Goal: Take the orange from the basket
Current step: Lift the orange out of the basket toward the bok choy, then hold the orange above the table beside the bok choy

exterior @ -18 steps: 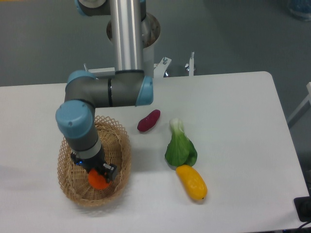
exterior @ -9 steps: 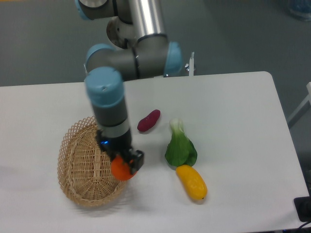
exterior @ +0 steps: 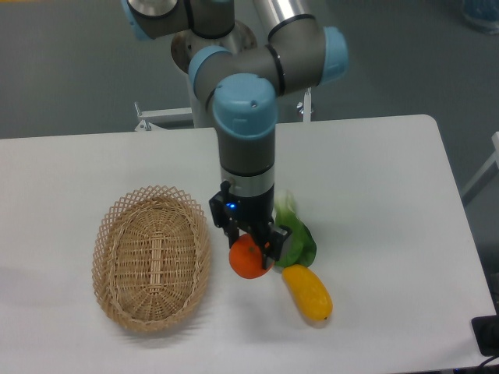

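no readable text, labels, brands, numbers or signs on anything

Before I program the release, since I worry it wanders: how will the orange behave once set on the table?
The orange looks round and smooth, so it would likely roll on the flat table. It seems firm in the tool. The yellow fruit alongside might stop it.

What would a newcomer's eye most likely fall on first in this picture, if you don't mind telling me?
Most likely the bright orange clamped in the gripper, right of the basket and apart from it. Next comes the big grey and blue arm reaching down over the middle of the white table. The wicker basket on the left holds nothing, and a yellow fruit and a leafy green vegetable lie just right of the orange.
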`<state>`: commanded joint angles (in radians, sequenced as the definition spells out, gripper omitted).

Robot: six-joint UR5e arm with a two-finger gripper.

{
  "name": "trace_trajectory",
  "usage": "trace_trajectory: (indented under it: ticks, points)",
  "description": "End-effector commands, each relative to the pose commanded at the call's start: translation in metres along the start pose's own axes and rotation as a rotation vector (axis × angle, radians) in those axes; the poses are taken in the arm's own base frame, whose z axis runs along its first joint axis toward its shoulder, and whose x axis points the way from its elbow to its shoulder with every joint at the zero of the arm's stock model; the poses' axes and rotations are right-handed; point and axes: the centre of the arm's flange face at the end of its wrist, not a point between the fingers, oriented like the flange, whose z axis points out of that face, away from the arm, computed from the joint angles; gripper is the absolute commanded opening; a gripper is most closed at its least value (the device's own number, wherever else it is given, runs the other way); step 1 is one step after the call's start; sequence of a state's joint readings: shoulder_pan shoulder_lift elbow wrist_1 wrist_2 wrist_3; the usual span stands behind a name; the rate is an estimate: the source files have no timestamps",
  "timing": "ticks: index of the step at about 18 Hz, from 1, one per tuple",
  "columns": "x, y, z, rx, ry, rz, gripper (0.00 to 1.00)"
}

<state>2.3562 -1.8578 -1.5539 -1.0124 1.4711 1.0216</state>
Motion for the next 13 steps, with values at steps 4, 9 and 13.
trace_trajectory:
  ticks: [4,9,13]
  points:
    - [-0.001,0.001,-0.004,0.007,-0.004,-0.004,0.67]
    - [-0.004,0.003,-0.005,0.025,0.005,-0.02,0.67]
    - [-0.007,0.007,-0.017,0.049,-0.004,-0.031,0.67]
